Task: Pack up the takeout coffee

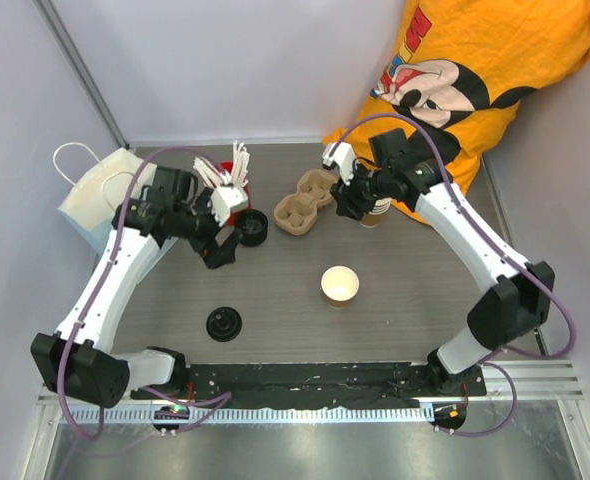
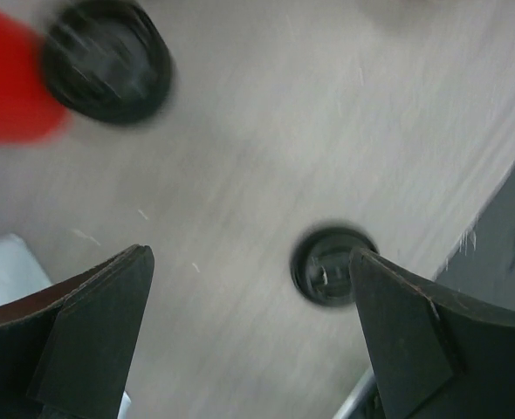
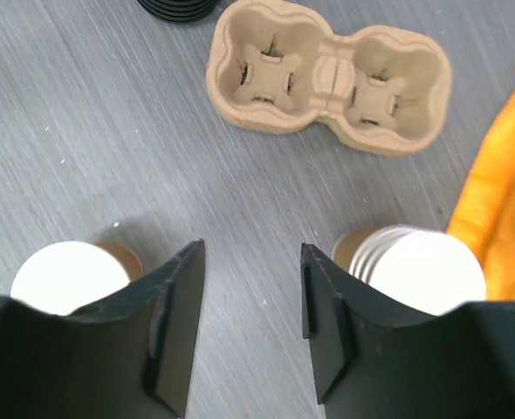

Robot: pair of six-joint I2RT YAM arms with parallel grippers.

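The right gripper (image 3: 253, 253) is being held apart, empty, the kraft cup (image 3: 65, 272) half hidden behind one finger; the left gripper (image 2: 249, 262) is being held wide, the black lid (image 2: 326, 266) blurred beside it

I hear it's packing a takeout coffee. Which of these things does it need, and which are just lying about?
For the job: open paper cup, loose black lid; probably also the carrier tray or white bag, for packing.

Lying about: red cup of sticks, stack of lids, stack of spare cups, orange cloth.
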